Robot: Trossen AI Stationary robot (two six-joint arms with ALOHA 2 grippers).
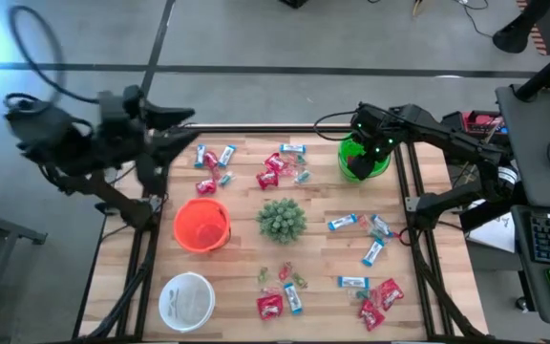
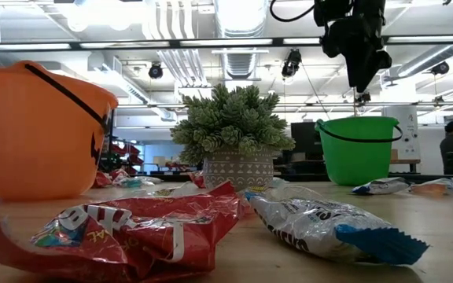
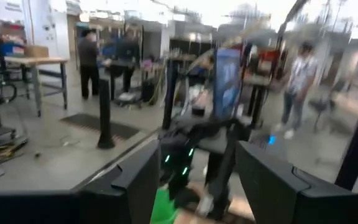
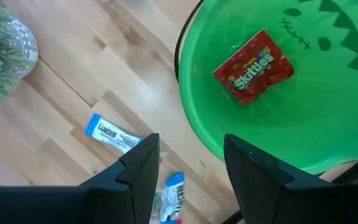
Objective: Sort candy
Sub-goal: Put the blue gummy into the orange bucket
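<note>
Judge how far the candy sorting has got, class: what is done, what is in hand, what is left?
Done: one red packet lies in the green bucket. In hand: nothing; the right gripper hovers open above that bucket, the left gripper is moving, open, high over the table's far-left edge. Left: almost everything, blue-and-white bars and red packets scattered on the table.
</note>
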